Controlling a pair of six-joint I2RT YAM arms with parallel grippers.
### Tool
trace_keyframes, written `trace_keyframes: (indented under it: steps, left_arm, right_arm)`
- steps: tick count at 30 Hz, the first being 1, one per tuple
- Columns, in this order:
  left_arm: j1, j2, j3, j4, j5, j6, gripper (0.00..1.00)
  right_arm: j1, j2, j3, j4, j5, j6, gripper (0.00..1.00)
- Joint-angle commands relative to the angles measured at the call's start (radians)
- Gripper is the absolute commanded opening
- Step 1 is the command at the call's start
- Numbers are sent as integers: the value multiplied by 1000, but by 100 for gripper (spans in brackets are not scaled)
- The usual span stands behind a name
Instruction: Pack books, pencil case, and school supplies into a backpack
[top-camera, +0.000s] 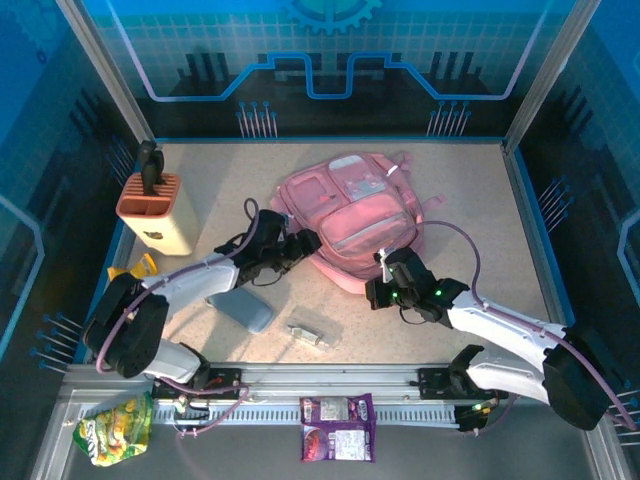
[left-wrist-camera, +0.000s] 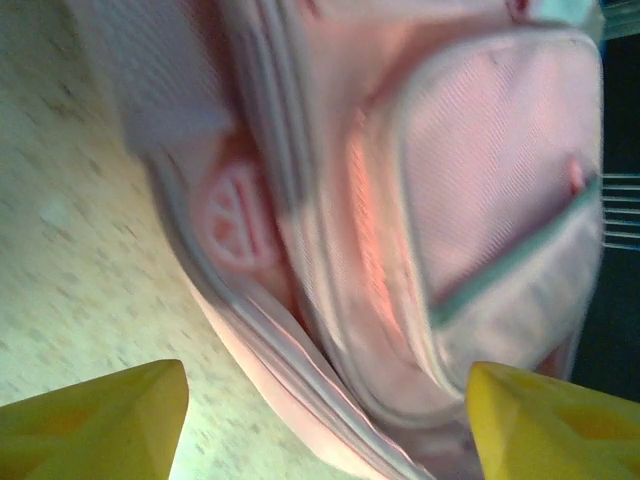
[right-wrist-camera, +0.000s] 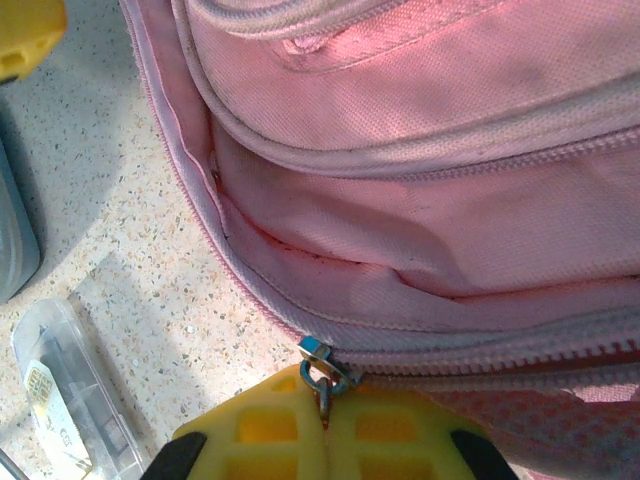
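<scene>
Mid-bench, the pink backpack (top-camera: 352, 215) lies flat, front panel up. Its long axis runs near to far, with the handle end angled right toward the blue back wall (top-camera: 330, 60). My right claw (right-wrist-camera: 325, 425) pinches its zipper pull (right-wrist-camera: 320, 370). My left claw (top-camera: 303, 244) gapes empty beside its left edge. The bench (top-camera: 480, 220) is speckled beige.

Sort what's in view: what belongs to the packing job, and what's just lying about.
Job: pink backpack, its zipper pull pinched by the right gripper; grey-blue pencil case; small clear supply item.
Lying about: beige orange-topped block; yellow-green snack bag; purple snack packets.
</scene>
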Motion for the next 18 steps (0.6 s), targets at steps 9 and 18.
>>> trace_keyframes:
  steps: [9,18]
  left_arm:
    - [-258,107,-41,294,-136,-358,79]
    - [-344,251,1,376,-244,-473,69]
  right_arm:
    - [13,-20,-16,-2,-20,18,0]
    - [10,-36,-48,17,-17,7,0]
